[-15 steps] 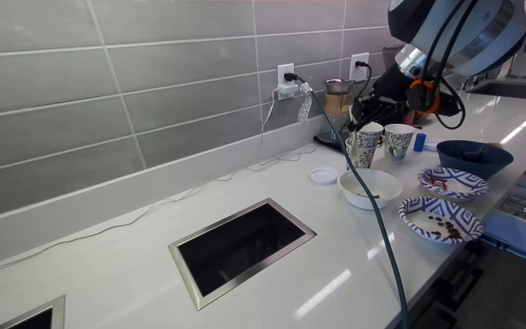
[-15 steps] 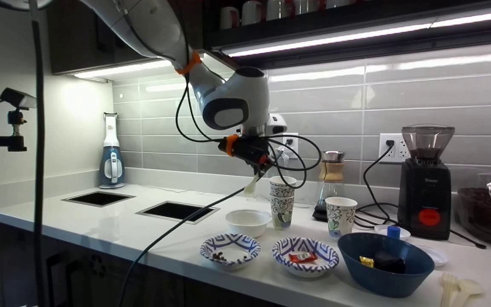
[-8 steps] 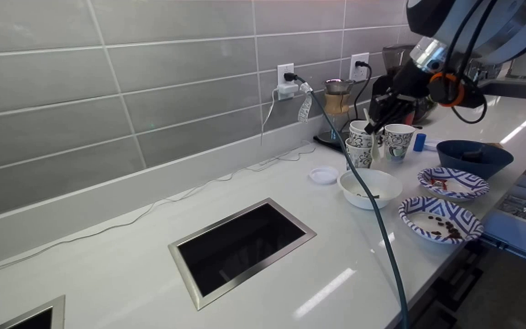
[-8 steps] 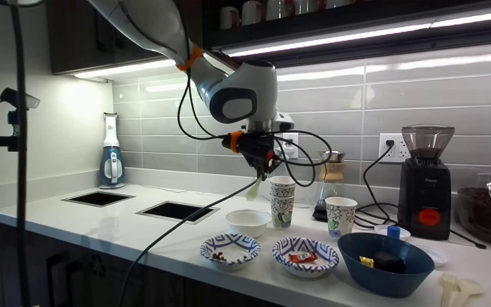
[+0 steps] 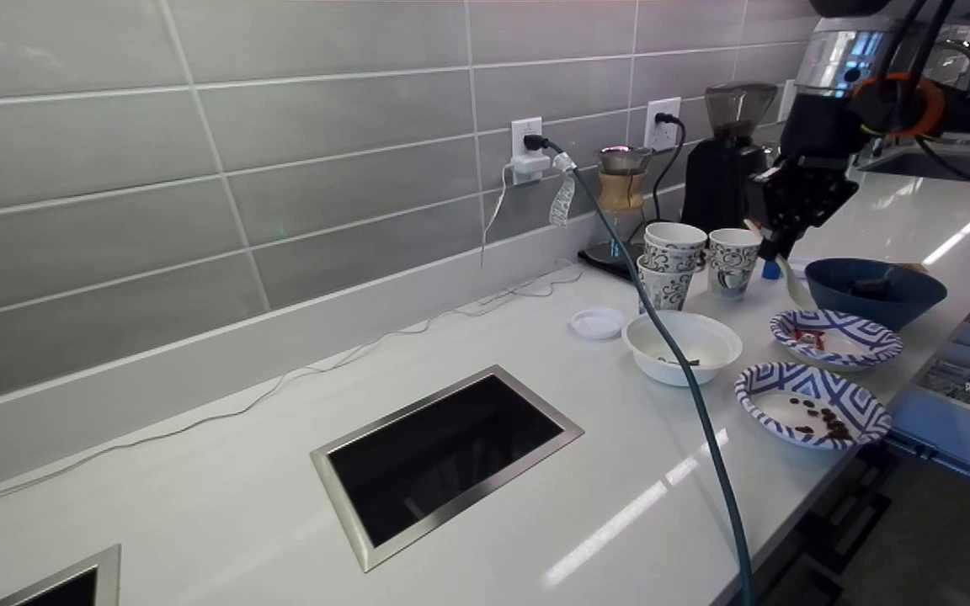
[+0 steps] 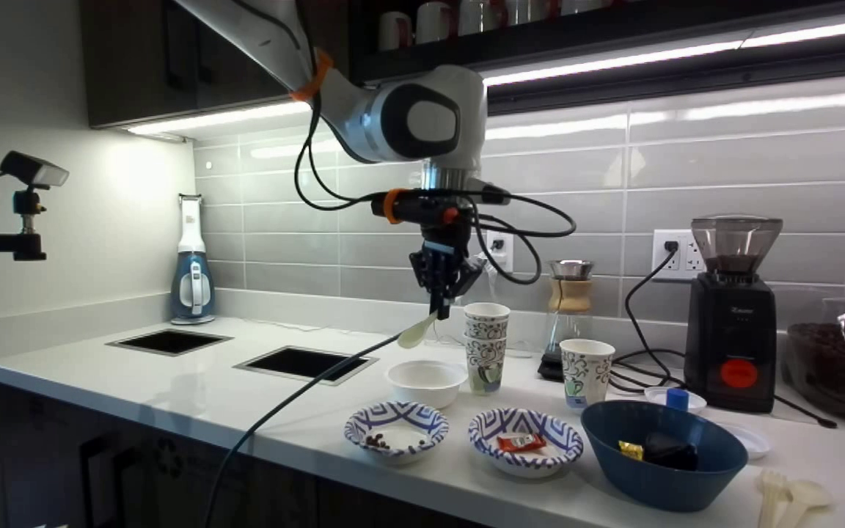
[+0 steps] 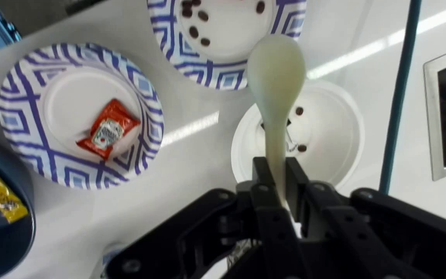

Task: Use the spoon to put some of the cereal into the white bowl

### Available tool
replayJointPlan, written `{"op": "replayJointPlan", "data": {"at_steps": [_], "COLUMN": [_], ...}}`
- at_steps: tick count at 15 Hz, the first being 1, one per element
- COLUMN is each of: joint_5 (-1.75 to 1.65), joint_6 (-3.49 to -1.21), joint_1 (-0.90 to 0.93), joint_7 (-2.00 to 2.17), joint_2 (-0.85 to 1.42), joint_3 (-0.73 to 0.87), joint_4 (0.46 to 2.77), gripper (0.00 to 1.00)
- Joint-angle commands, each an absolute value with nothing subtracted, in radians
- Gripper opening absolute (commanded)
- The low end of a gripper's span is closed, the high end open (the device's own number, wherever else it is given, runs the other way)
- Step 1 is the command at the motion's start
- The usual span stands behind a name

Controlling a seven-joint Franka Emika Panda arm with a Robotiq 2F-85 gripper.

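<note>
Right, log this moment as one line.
gripper: closed on spoon | spoon: held aloft | white bowl: few dark pieces inside | one patterned dish: more dark pieces

Light strips (image 6: 217, 119) under the shelf (image 6: 422, 62) and upper cabinet (image 6: 140, 66) glare white in an exterior view; side wall (image 6: 129, 165) glows, near washed out, tiles (image 6: 745, 172) carry bright streaks, lower cabinets (image 6: 246, 469) drop to near black. In an exterior view the counter (image 5: 199, 522) takes hard white glare strips, tiles greyer with a pink cast up top, bottom right corner murky. Wrist view bright but soft: glare streaks on the counter, faint grey shade beside the patterned bowl (image 7: 21, 120), spoon (image 7: 276, 66) and gripper (image 7: 276, 162) slightly blurred (packet (image 7: 108, 133) print mostly too fuzzy to read).
</note>
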State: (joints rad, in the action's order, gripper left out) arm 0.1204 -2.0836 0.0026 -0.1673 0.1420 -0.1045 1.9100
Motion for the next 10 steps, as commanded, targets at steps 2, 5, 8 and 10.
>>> {"op": "replayJointPlan", "data": {"at_steps": [2,5,8,10], "joint_5": [-0.011,0.012,0.000,-0.032], "joint_6": [-2.032,-2.043,-2.042,-2.027], "joint_1": [0.061,0.056,0.058,0.067], "joint_7": [0.101,0.062,0.080,0.124], "joint_2": [0.172,0.181,0.186,0.193], "joint_3": [-0.078,-0.082,-0.079,-0.072], "joint_4": [1.934,1.933,1.934,1.927], "gripper": [0.03,0.13,0.13,0.03]}}
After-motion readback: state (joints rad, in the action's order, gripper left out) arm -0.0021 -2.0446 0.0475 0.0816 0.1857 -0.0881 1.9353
